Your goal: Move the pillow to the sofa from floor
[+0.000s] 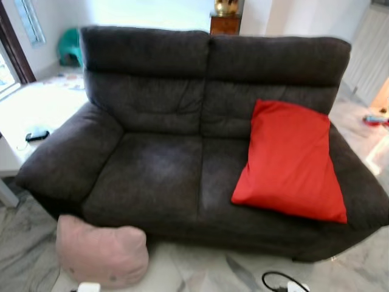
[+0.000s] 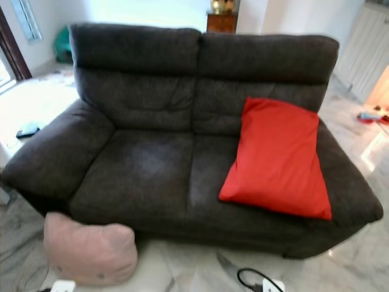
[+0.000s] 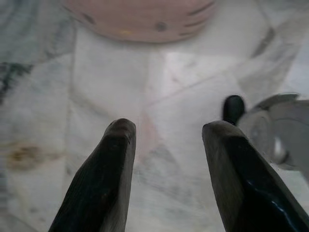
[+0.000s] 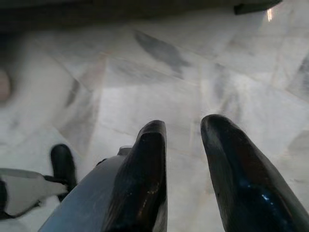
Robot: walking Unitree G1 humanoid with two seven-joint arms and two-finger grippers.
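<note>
The pink pillow (image 1: 102, 252) lies on the marble floor (image 1: 200, 271) against the sofa (image 1: 164, 164) front, below its left armrest. Both pincers hang apart and empty, the left pincer (image 3: 166, 140) nearest. Approach step: next, reach down and grip the pillow.

Sofa (image 1: 164, 152): dark grey cloth, matt, short nap, lighter rubbed patches on the seat. Red cushion (image 1: 290, 159): smooth woven cloth, matt, faint creases. Pink pillow (image 1: 100, 250): soft fuzzy cloth, matt, plush-like. Floor (image 3: 111, 92): polished marble-look tile, grey veins, glossy with glare spots. Left gripper (image 3: 168, 145) fingers: black, smooth, probably plastic or rubber, dull sheen. Right gripper (image 4: 183, 145) fingers: same black, glossier. Cabinet (image 1: 225, 24) behind sofa: brown wood, lacquered; blurry, so not sure.
</note>
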